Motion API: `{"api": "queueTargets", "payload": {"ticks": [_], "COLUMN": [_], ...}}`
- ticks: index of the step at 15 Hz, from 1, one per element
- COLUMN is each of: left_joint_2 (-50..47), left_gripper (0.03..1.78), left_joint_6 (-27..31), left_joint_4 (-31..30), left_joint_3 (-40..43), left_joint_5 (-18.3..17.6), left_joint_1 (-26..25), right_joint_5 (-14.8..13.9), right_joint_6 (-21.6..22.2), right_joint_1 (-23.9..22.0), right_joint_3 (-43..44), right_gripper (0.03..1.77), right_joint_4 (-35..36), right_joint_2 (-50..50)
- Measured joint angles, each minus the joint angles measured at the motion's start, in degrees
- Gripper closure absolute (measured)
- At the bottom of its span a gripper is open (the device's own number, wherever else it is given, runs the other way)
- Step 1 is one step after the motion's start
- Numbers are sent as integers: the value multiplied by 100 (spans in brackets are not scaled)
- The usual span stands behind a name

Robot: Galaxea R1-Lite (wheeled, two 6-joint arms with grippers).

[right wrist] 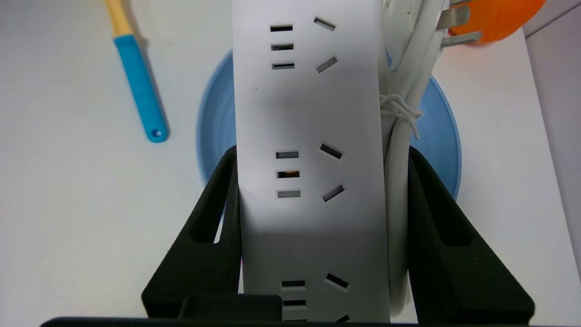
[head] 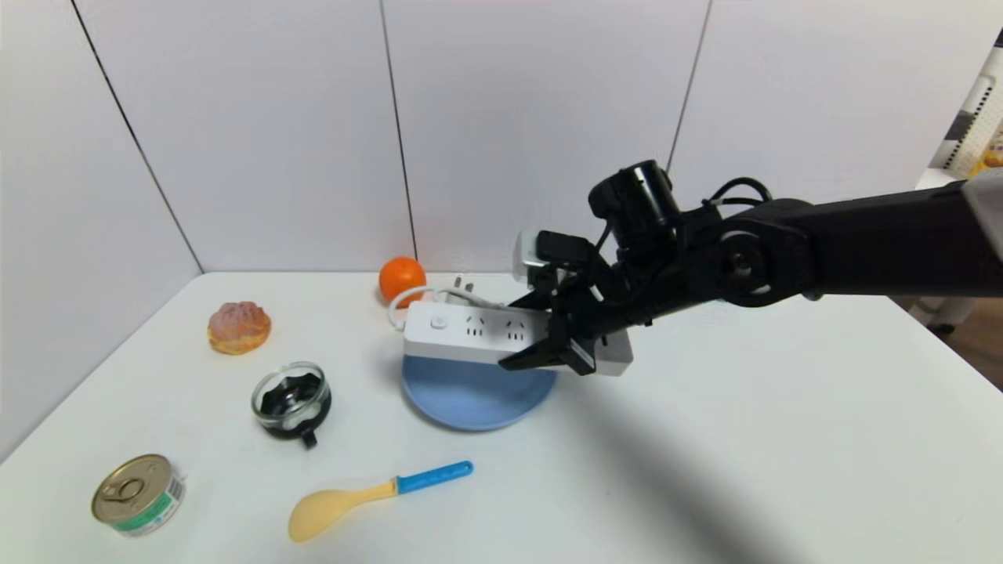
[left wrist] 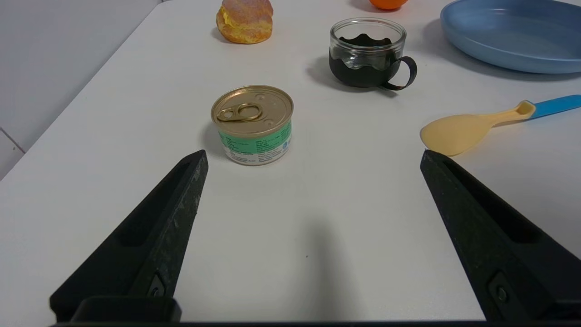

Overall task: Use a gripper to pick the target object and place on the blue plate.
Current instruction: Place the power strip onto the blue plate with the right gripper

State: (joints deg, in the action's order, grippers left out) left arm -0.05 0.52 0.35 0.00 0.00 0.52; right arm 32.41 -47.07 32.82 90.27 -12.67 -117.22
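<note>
One right pincer (head: 548, 345) grips power strip (head: 478, 333) above blue plate (head: 470, 395).

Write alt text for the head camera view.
The right tool holds a white power strip above a blue plate on a white table. An orange sits behind.

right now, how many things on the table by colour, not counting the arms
white: 1, power strip held in the right gripper
blue: 1, blue plate
orange: 1, orange
gold and green: 1, tin can
glass and black: 1, cup
pink-tan: 1, pastry
yellow and blue: 1, spoon
total: 7
</note>
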Motion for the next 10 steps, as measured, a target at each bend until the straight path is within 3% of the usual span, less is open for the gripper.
{"api": "queueTargets", "payload": {"ticks": [7, 10], "left_joint_2": [0, 0], "left_gripper": [12, 12], "left_joint_6": [0, 0], "left_joint_4": [-2, 0], "left_joint_3": [0, 0], "left_joint_5": [0, 0], "left_joint_1": [0, 0], "right_joint_5": [-367, -404], "right_joint_6": [-54, -76], "right_joint_1": [37, 113], "right_joint_3": [964, 1215], "right_gripper": [84, 63], "right_joint_4": [7, 16], "right_joint_2": [-879, -1059]}}
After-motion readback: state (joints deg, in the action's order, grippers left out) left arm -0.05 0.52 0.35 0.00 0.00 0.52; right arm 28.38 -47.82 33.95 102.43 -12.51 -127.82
